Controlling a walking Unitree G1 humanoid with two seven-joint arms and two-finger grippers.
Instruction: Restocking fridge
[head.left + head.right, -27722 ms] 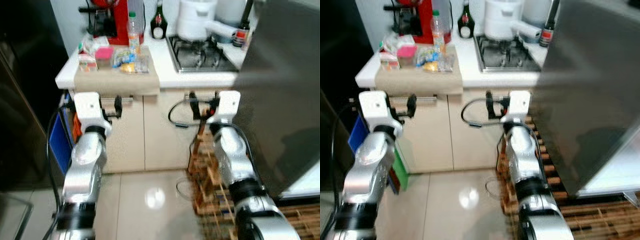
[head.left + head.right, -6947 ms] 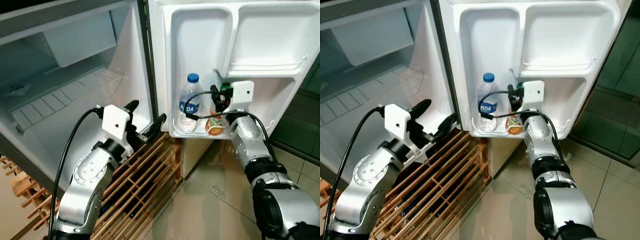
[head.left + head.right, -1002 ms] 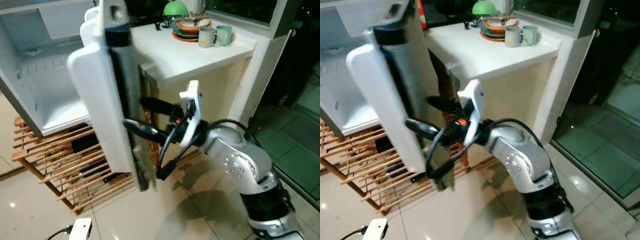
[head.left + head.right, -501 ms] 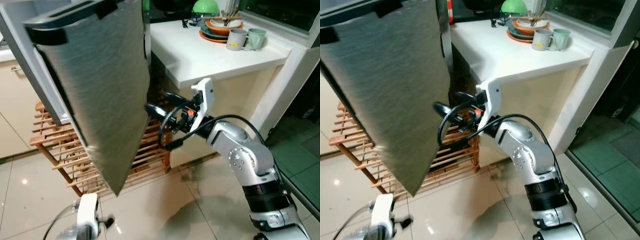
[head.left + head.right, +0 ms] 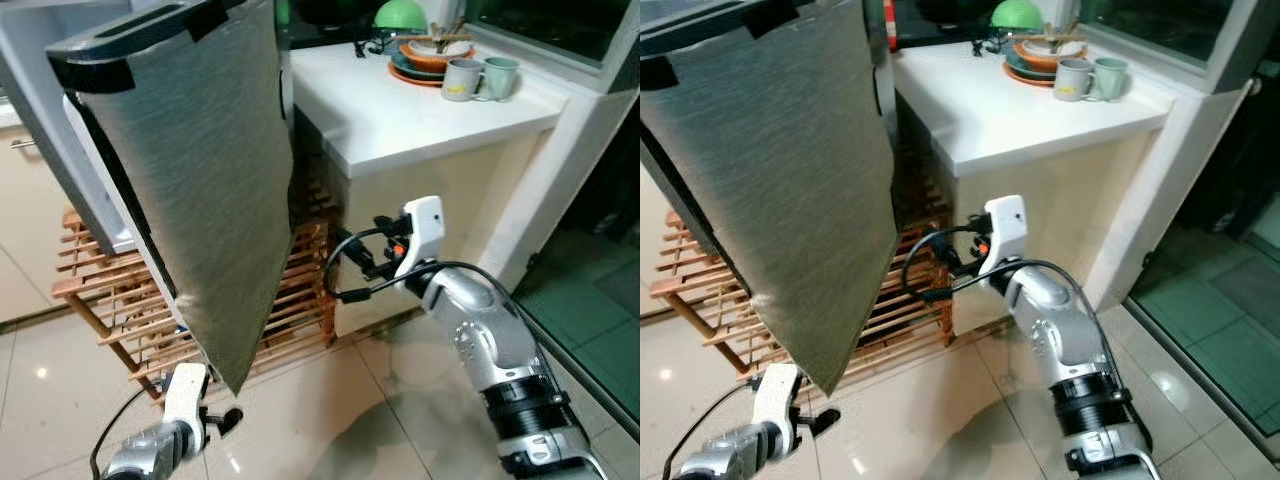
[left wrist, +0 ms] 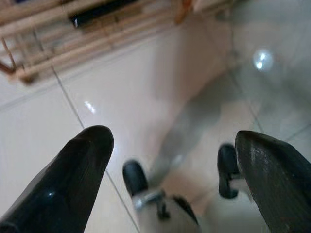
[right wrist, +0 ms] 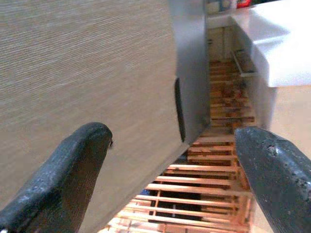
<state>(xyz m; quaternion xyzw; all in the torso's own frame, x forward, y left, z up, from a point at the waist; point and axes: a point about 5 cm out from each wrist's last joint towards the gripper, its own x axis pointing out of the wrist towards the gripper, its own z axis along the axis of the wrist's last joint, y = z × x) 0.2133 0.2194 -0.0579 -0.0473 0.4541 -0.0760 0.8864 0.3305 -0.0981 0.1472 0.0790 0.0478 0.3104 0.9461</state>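
Observation:
The fridge door (image 5: pixel 200 170), grey brushed metal with a black top corner, stands partly open at the left. My right gripper (image 5: pixel 342 264) hangs open just right of the door's lower edge, apart from it, with nothing between its fingers. In the right wrist view the door (image 7: pixel 87 73) and its free edge lie ahead between the spread fingers (image 7: pixel 82 160). My left gripper (image 5: pixel 228 418) hangs low over the floor, open and empty, its fingers (image 6: pixel 82 160) wide apart above pale tiles.
A wooden slatted rack (image 5: pixel 300 290) stands under and behind the fridge. To the right is a white counter (image 5: pixel 420 115) with two mugs (image 5: pixel 465 78), stacked bowls and a green lid (image 5: pixel 402 14). Glossy tiled floor (image 5: pixel 400 410) lies ahead.
My right gripper has drawn back from the door, down and to the right. The door has stayed partly open. My left gripper has come up a little at the lower left.

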